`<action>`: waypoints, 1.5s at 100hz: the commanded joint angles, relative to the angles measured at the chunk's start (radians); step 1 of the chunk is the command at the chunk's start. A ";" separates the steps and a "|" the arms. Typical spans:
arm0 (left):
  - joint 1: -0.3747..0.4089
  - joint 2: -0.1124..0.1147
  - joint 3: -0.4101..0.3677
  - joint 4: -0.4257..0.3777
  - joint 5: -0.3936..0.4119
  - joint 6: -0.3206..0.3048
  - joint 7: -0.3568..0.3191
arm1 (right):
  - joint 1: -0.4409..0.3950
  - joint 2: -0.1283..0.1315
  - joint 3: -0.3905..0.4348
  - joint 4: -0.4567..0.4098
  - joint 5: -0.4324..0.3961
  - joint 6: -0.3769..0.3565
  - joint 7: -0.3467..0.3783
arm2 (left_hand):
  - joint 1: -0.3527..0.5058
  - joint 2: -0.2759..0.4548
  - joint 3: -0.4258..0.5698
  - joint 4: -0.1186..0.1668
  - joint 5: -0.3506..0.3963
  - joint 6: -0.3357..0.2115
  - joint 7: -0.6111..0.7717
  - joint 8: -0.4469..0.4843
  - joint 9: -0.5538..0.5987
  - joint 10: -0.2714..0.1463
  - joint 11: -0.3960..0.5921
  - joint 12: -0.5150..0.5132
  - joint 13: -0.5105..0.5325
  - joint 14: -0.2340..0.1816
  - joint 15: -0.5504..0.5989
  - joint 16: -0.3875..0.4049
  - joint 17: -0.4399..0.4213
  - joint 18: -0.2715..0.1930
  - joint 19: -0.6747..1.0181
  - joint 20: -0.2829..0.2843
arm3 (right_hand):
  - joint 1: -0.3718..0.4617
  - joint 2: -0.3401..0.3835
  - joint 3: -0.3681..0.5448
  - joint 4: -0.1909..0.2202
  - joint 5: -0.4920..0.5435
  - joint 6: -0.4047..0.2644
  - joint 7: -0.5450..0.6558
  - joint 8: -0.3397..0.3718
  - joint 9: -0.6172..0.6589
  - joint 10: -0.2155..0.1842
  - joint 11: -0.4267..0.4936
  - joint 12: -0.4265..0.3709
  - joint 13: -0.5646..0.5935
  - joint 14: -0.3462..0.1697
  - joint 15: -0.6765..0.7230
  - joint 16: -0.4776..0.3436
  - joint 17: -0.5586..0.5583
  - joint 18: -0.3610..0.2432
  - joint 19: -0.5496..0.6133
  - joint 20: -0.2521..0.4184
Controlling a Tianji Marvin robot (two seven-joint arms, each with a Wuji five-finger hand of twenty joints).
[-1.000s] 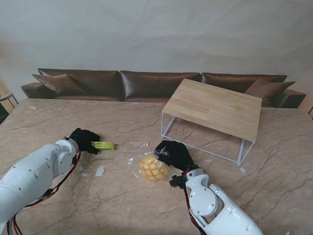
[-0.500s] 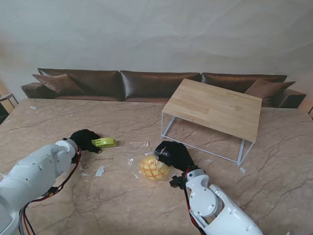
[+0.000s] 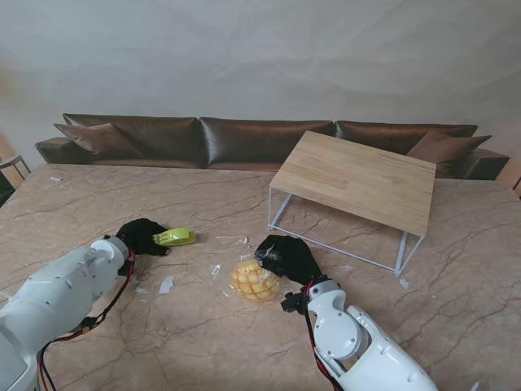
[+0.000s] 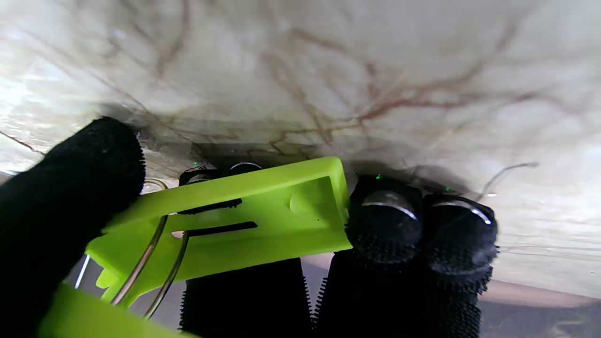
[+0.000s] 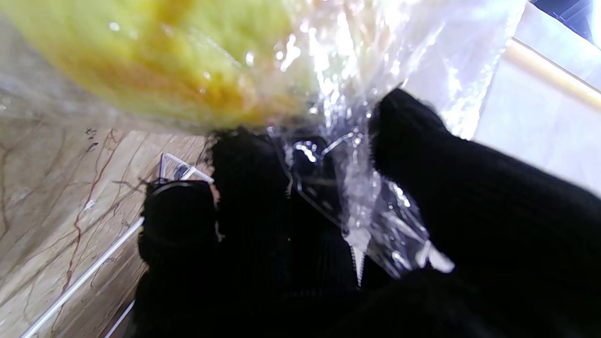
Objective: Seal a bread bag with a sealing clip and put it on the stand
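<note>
A clear bread bag holding a yellow bun lies on the marble table in front of me. My right hand is shut on the bag's gathered open end, with plastic bunched between thumb and fingers. To the left, my left hand is shut on a lime-green sealing clip, which sticks out toward the bag. In the left wrist view the sealing clip with its wire spring sits between thumb and fingers. The stand, a wooden top on a white wire frame, is at the far right.
Small scraps of clear plastic lie on the marble table between the two hands. A brown sofa runs along the table's far edge. The stand's white legs reach the table near my right hand.
My left hand has turned the clip, carrying it a little farther from me. The right hand and bag have stayed in place.
</note>
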 commanded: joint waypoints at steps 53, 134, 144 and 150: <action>0.431 0.102 -0.517 -0.502 0.374 0.104 -0.097 | 0.001 -0.009 -0.006 0.008 -0.003 -0.001 -0.010 | 0.404 0.088 0.140 0.167 0.223 0.045 0.522 0.021 0.216 0.129 0.338 0.101 0.085 -0.204 0.413 -0.017 0.110 0.067 0.072 -0.062 | -0.001 0.036 0.004 0.011 0.003 -0.031 0.010 -0.014 0.034 -0.002 0.020 -0.013 0.032 -0.004 0.013 -0.006 0.013 0.000 0.021 -0.010; 0.633 0.110 -0.745 -1.065 0.614 0.064 -0.152 | -0.011 -0.015 -0.003 0.016 -0.015 -0.006 -0.046 | 0.391 0.085 0.144 0.175 0.222 0.032 0.521 0.029 0.215 0.121 0.339 0.101 0.085 -0.212 0.416 -0.024 0.109 0.059 0.074 -0.071 | 0.006 0.033 0.002 0.013 0.008 -0.014 0.012 -0.023 0.044 0.007 0.020 -0.013 0.040 -0.001 0.016 -0.007 0.017 -0.001 0.023 -0.013; 0.624 0.114 -0.728 -1.098 0.632 0.035 -0.178 | -0.012 -0.016 -0.004 0.014 -0.016 -0.005 -0.050 | 0.390 0.088 0.144 0.172 0.221 0.032 0.521 0.031 0.215 0.121 0.339 0.102 0.085 -0.212 0.416 -0.024 0.107 0.055 0.074 -0.071 | 0.008 0.031 0.002 0.013 0.010 -0.009 0.011 -0.026 0.046 0.008 0.020 -0.013 0.041 0.001 0.016 -0.008 0.019 -0.001 0.022 -0.014; 0.617 0.117 -0.719 -1.113 0.649 0.012 -0.189 | -0.013 -0.017 -0.006 0.013 -0.015 -0.003 -0.052 | 0.389 0.086 0.143 0.170 0.220 0.028 0.521 0.032 0.215 0.121 0.339 0.102 0.085 -0.212 0.416 -0.024 0.106 0.053 0.073 -0.071 | 0.009 0.030 0.002 0.013 0.011 -0.006 0.011 -0.027 0.047 0.009 0.020 -0.014 0.041 0.002 0.016 -0.008 0.019 -0.002 0.022 -0.014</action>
